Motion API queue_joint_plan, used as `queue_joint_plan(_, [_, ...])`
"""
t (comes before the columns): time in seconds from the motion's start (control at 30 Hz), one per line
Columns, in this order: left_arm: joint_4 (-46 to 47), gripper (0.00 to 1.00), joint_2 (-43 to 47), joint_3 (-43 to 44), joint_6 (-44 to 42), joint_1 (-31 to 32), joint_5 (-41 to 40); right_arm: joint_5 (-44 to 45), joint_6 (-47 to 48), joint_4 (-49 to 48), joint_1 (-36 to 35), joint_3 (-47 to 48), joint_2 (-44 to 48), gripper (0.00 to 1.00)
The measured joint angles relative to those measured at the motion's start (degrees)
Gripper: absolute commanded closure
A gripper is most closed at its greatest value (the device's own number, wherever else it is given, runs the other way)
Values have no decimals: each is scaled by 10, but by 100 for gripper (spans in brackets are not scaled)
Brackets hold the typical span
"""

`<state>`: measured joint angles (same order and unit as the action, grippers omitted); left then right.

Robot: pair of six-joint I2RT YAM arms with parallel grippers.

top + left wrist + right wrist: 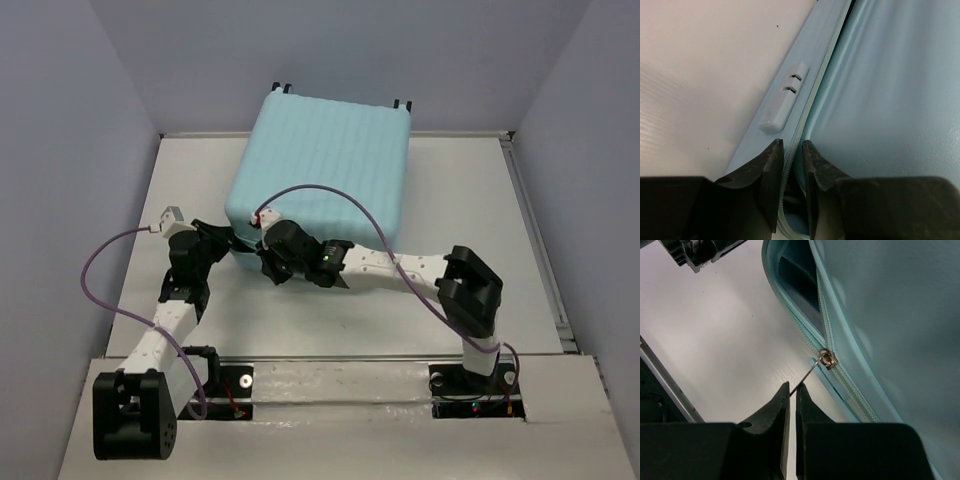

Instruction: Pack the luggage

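The luggage [325, 165], a pale aqua ribbed suitcase, lies flat on the table, lid down, with a gap still showing at its near left corner [800, 282]. My right gripper [792, 390] is shut on the thin metal zipper pull [810, 372], whose brass slider [827, 359] sits on the zipper track. It shows in the top view [268, 262] at the suitcase's near edge. My left gripper [792, 150] is nearly shut, its fingers astride the zipper track [805, 115] at the near left corner, and it shows in the top view [215, 240].
A small pale foot [785, 97] sticks out from the suitcase's side. Grey walls close in the white table [480, 210] on three sides. A purple cable [330, 192] arcs over the suitcase lid.
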<state>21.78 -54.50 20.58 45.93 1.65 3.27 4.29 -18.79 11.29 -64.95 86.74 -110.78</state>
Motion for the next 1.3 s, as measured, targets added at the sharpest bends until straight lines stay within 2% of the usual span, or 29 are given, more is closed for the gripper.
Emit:
queue_joint_plan(0.03, [-1, 67, 7, -4, 0, 2, 0, -2, 0, -16, 0, -28, 17, 36])
queue_joint_plan(0.07, [-3, 67, 11, -7, 0, 4, 3, -1, -6, -27, 0, -45, 29, 20])
queue_joint_plan(0.13, [-17, 67, 32, -15, -1, 18, 20, -30, -10, -33, -8, -111, 92, 5])
queue_joint_plan(0.27, [-41, 67, 56, -23, -2, 52, 73, -10, -14, 47, -50, -166, 271, 6])
queue_joint_plan(0.33, [-48, 67, 67, -26, -2, 62, 91, 1, -17, 59, -28, -166, 376, 5])
queue_joint_plan(0.43, [-67, 68, 85, -39, -5, 70, 104, 27, -23, 63, 88, -165, 496, 0])
queue_joint_plan(0.47, [-70, 68, 90, -42, -5, 70, 105, 53, -26, 70, 179, -161, 536, 0])
queue_joint_plan(0.53, [-77, 69, 102, -44, -8, 76, 102, 75, -26, 85, 278, -149, 562, 0])
queue_joint_plan(0.6, [-83, 70, 118, -50, -10, 89, 93, 66, -28, 96, 402, -136, 553, 0])
queue_joint_plan(0.7, [-88, 70, 141, -61, -8, 122, 77, -35, -42, 88, 551, -134, 481, 0])
queue_joint_plan(0.77, [-92, 70, 153, -65, -5, 155, 64, -92, -51, 83, 600, -134, 415, 0])
queue_joint_plan(0.93, [-91, 73, 153, -68, 0, 221, 25, -284, -81, 43, 612, -143, 255, 0])
queue_joint_plan(1.07, [-84, 75, 148, -71, 16, 285, -36, -335, -77, 7, 628, -141, 240, 5])
queue_joint_plan(1.23, [-52, 76, 118, -72, 66, 441, -160, -390, -59, -13, 652, -83, 171, 18])
queue_joint_plan(1.3, [-51, 76, 83, -52, 79, 518, -221, -416, -54, -15, 658, -48, 136, 18])
